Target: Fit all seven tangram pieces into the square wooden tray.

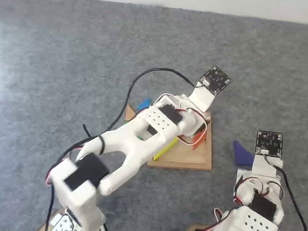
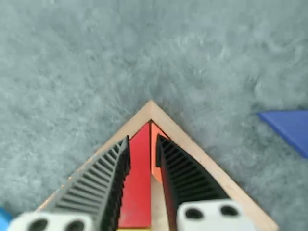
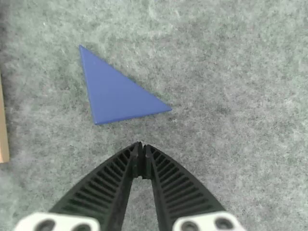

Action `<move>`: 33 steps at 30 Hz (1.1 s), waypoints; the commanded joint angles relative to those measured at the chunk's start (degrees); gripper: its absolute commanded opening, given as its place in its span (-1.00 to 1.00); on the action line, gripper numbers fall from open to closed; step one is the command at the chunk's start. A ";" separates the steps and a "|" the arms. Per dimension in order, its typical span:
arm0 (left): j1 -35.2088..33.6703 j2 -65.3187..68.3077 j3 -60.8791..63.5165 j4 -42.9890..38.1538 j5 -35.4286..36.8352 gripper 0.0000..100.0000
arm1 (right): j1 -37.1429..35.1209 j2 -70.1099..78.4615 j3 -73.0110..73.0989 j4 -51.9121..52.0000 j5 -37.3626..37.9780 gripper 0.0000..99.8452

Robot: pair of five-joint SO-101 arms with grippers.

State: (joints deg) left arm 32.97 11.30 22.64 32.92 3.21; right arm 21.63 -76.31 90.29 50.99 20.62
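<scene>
Tray (image 1: 189, 155) sits mid-desk (image 1: 66, 56) on the grey, carpet-like top, with the left arm stretched out over it. A red piece (image 2: 139, 192) and an orange piece (image 2: 154, 154) lie side by side in one corner of the tray, meeting along a straight seam. A yellow piece (image 1: 164, 148) shows at the tray's near-left side, under the arm.

The left claw (image 2: 143, 139) hangs over that corner, spread a little, with the red piece visible through the gap and nothing between the fingers.

A blue triangle (image 3: 115, 94) lies flat on the desk just off the tray's right side, apart from it. The right claw (image 3: 141, 147) is near the triangle, pressed together at the tips and not touching it. A second, lighter blue piece (image 1: 143, 104) lies on the desk at the tray's far-left corner.
</scene>
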 commanded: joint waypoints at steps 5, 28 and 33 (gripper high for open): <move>-11.08 -17.85 0.84 10.64 0.70 -0.84 | -0.40 -0.75 -1.93 -1.01 0.88 -0.98; -31.82 2.46 -7.34 29.80 4.57 -0.66 | -0.48 -0.75 -1.85 -0.84 0.88 -0.98; -31.21 5.80 -10.07 29.71 6.07 -0.66 | -0.48 -0.75 -1.85 -0.92 0.88 -0.98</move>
State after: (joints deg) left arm 1.14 16.84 15.69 63.69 8.22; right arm 21.63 -76.31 90.29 50.99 20.62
